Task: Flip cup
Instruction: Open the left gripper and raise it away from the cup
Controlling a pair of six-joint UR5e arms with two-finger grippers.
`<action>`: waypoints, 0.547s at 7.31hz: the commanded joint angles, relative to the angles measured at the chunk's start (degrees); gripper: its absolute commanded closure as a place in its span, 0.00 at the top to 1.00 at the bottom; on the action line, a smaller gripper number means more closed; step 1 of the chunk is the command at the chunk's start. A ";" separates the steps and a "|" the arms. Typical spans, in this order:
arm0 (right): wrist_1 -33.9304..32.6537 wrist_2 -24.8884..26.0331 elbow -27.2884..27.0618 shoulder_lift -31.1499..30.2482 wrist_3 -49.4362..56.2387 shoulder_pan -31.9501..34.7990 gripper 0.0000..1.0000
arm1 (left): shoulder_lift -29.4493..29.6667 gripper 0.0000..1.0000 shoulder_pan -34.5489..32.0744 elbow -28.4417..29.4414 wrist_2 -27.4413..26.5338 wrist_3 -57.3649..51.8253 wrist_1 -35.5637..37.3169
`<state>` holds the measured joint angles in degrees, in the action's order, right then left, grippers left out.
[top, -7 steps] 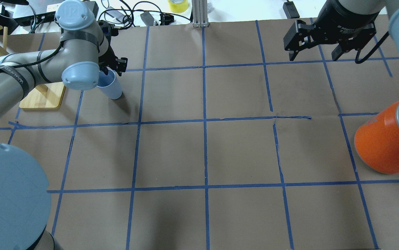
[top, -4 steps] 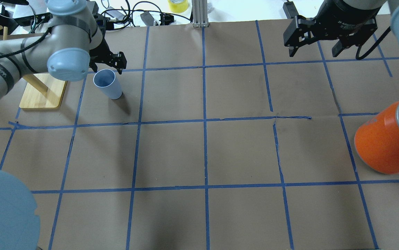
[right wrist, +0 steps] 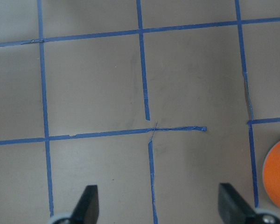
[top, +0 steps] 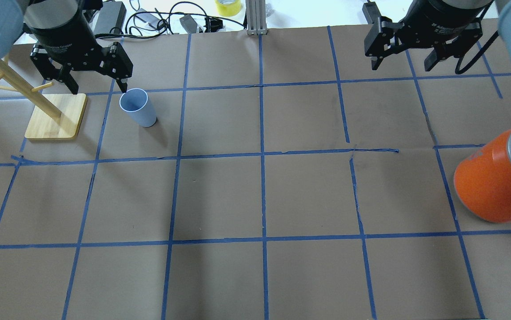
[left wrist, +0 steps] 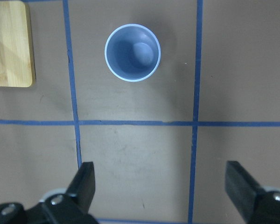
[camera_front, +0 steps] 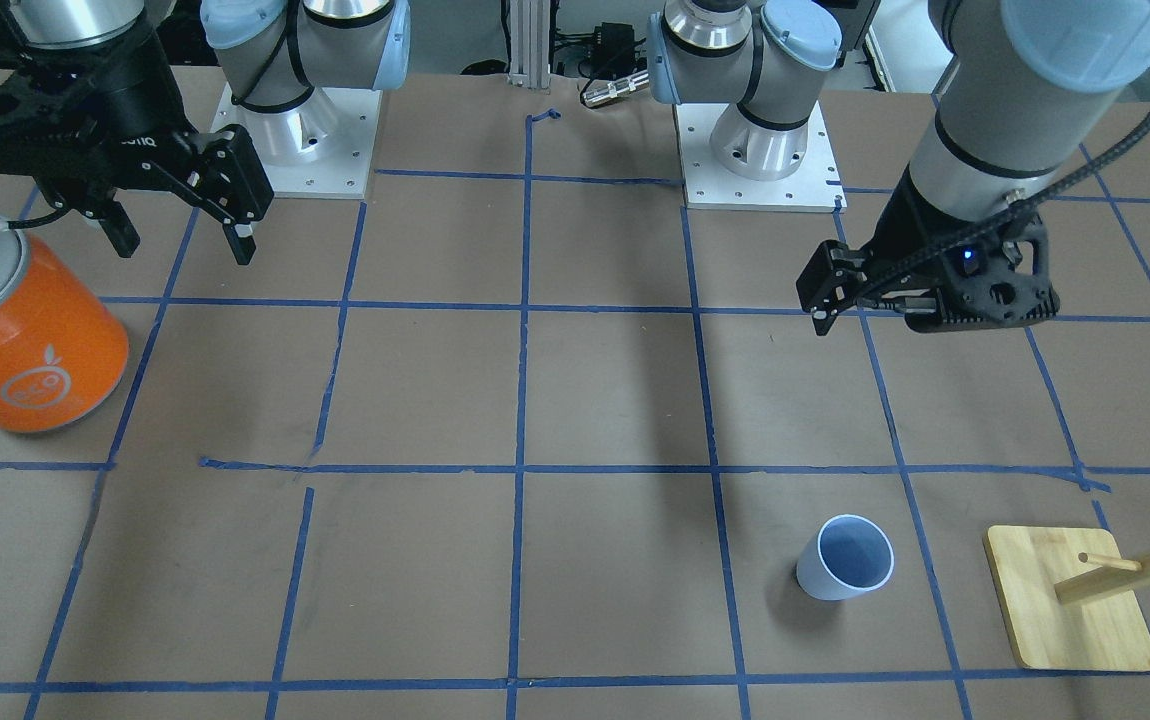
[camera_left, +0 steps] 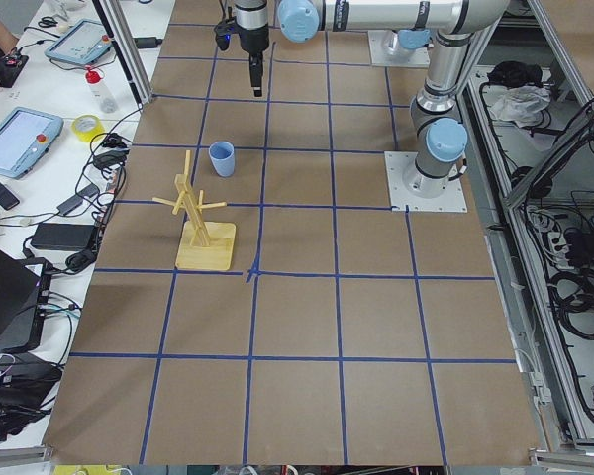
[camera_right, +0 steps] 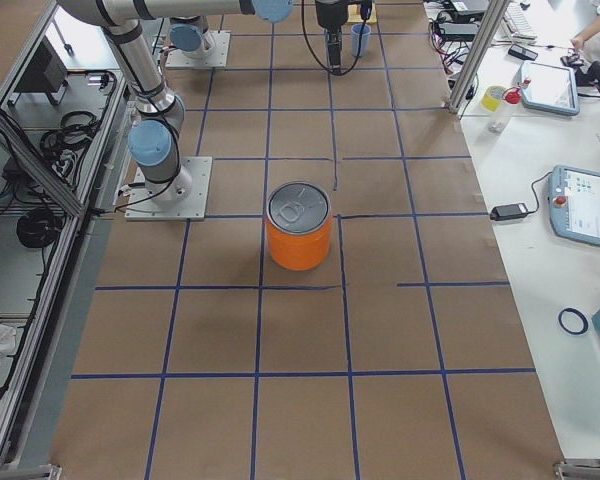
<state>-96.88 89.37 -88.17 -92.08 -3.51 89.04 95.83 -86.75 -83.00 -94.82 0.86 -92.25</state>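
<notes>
The cup (top: pixel 137 108) is a small pale blue tumbler. It stands upright, open end up, on the brown paper at the far left. It also shows in the front view (camera_front: pixel 845 558) and from straight above in the left wrist view (left wrist: pixel 132 52). My left gripper (top: pixel 98 84) is open and empty. It points down, raised above the table just behind the cup and apart from it (left wrist: pixel 161 175). My right gripper (top: pixel 401 66) is open and empty, raised at the far right (camera_front: pixel 183 245), with only bare paper under it (right wrist: pixel 158 196).
A wooden peg stand (top: pixel 55 116) stands close to the left of the cup, its pegs near my left gripper. A large orange can (top: pixel 495 182) with a silver lid stands at the right edge. Cables and a tape roll (top: pixel 228 6) lie beyond the far edge.
My left gripper was at the cup's rim, then drew away, rose and turned to point straight down. The cup stayed upright in place. The right gripper moved slightly farther back.
</notes>
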 commanded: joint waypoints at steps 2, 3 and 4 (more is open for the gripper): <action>-0.24 0.54 -0.51 -0.03 -1.05 0.00 1.00 | -5.90 1.00 -0.44 -1.98 4.46 1.52 -2.40; 0.11 0.37 -0.69 -0.03 -1.14 0.00 1.00 | -7.23 1.00 -0.35 -3.64 4.38 1.52 -2.50; -0.15 0.46 -0.78 -0.12 -1.14 0.00 1.00 | -7.76 1.00 -0.35 -4.79 3.86 1.08 -2.50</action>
<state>-96.97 89.80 -88.76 -92.14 -4.57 89.03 89.22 -87.13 -86.21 -90.79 2.26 -94.63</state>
